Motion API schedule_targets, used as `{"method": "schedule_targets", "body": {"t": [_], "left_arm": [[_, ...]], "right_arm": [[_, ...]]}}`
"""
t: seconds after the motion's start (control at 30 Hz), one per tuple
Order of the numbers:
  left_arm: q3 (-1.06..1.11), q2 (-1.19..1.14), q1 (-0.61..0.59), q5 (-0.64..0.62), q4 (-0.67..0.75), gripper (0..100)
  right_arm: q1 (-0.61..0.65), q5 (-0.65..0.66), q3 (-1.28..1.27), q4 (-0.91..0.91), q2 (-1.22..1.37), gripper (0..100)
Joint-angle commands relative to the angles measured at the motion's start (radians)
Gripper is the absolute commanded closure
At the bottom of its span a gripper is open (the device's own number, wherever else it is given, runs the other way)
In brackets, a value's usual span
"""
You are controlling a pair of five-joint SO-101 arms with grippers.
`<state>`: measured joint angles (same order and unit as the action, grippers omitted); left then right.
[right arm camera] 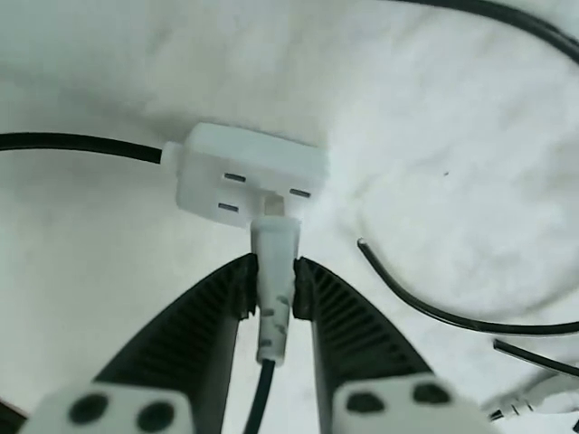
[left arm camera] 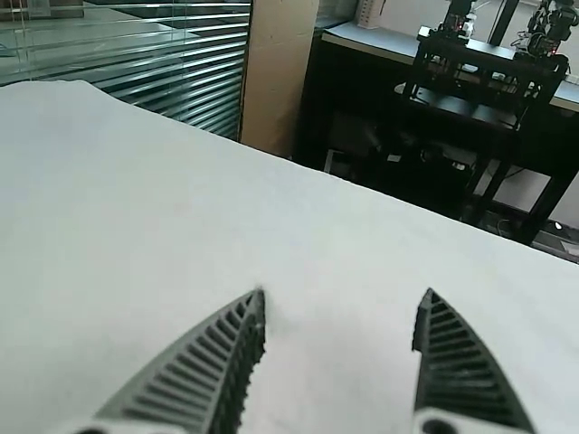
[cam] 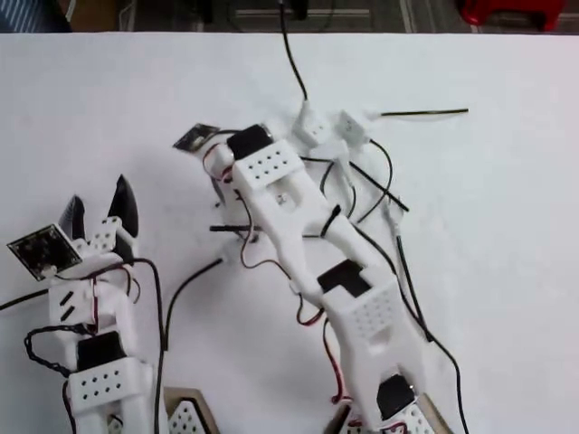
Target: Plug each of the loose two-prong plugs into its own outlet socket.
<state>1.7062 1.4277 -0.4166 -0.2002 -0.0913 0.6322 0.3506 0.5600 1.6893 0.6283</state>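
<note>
High view: on the white table (cam: 507, 271) the right arm (cam: 298, 208) stretches to the far middle, among black cables (cam: 398, 262).

Left wrist view: the left gripper (left arm camera: 344, 294) is spread over bare table (blinds (left arm camera: 163, 54) and a black desk (left arm camera: 488, 81) behind).

Right wrist view: the right gripper (right arm camera: 276, 264) pinches the white plug (right arm camera: 276, 237). Its long axis points at the outlet block (right arm camera: 249, 167), tip touching its face. A loose cable end (right arm camera: 425, 312) lies beside.

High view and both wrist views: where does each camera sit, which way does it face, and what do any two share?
High view: fixed above the table, looking down; both arms show, left pincer open, right arm stretched to an outlet block.
Left wrist view: on the left wrist, facing across the table toward dark furniture; its open pincer shows.
Right wrist view: on the right wrist, facing down at the outlet block; its pincer is shut on a plug.
Shared: high and right wrist views both show that outlet block.
</note>
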Motion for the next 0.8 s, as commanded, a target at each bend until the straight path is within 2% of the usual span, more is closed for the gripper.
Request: {"method": "schedule_targets", "body": {"t": [0.0,0.2,0.77], "left_arm": [[-0.008,0.005,0.01,0.011,0.0,74],[-0.008,0.005,0.01,0.011,0.0,74],[-0.008,0.005,0.01,0.011,0.0,74]], "right_arm": [[-0.042,-0.003,0.077,0.019,-0.001,97.9],[-0.062,-0.003,0.069,0.021,0.025,97.9],[0.036,-0.015,0.068,0.024,0.208,97.9]]}}
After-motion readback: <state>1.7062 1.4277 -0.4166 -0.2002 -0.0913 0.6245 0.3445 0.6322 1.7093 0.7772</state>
